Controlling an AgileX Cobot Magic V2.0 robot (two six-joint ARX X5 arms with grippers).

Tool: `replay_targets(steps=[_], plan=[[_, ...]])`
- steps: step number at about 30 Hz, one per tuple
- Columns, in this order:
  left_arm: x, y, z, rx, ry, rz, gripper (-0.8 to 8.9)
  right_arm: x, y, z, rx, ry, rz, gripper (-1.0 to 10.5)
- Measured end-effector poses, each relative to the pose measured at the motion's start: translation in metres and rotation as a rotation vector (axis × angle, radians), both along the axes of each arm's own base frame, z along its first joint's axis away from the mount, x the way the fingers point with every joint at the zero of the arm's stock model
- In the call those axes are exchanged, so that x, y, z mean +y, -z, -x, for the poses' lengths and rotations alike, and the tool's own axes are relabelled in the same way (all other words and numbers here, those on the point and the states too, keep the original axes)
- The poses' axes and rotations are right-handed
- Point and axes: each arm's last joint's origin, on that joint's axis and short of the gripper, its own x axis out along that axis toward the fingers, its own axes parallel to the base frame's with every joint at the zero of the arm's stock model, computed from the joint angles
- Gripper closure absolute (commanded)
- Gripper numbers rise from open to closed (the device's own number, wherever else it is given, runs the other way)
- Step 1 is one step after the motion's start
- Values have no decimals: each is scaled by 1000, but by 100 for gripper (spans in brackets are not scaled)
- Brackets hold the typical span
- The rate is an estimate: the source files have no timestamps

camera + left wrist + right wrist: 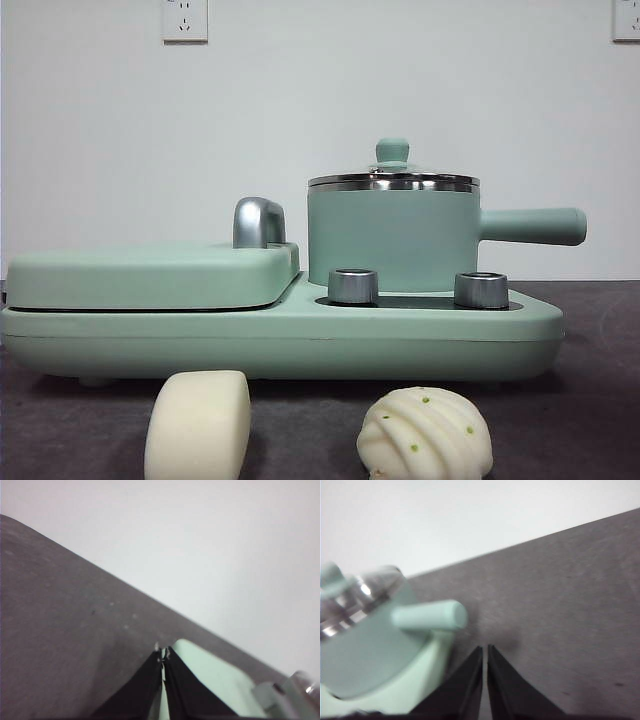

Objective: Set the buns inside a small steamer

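The small steamer point(393, 236) is a mint-green pot with a steel rim, a glass lid with a green knob and a long side handle pointing right. It stands on the right half of a mint-green appliance base point(280, 335). Two buns lie on the dark table in front: a smooth cream block point(197, 424) on the left and a round ridged white one with green specks point(426, 435) on the right. Neither gripper shows in the front view. My left gripper point(163, 655) is shut and empty short of the base's flat part. My right gripper point(484, 650) is shut and empty beside the steamer's handle point(431, 616).
The flat hinged griddle part point(150, 275) with a steel handle point(258, 222) fills the base's left half. Two steel knobs point(352, 286) sit in front of the pot. A white wall with sockets is behind. Dark table surface point(560, 610) lies to the right of the base.
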Motion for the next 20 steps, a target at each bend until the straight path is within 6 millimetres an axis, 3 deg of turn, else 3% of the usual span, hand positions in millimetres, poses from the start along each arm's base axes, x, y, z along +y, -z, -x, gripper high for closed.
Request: replay_targets(steps=[6,14,20], plan=[[0,-14,2,-132,6,46,806,1,-15,2,-72,-47,-74,932],[0,-52,12,-202,8,49,804,1,-71,18,-234,-62,-87,933],[0,-85,12,-96,3,31,804,0,-116,22,-245,-66,-83,933]])
